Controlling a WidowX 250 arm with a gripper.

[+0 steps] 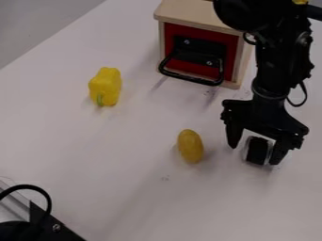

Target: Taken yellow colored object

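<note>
i see 2 yellow things on the table point(119, 188). the pepper point(106, 86), left of the red-fronted box point(198, 13), points its green stem toward me, long axis running nearly up and down my view. the oval point(190, 146), between pepper and gripper point(256, 147), leans slightly, top end to the left. my gripper's fingers stand apart, astride a black thing point(256, 153).

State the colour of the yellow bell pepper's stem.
The stem is green, best seen in the camera view.
</note>
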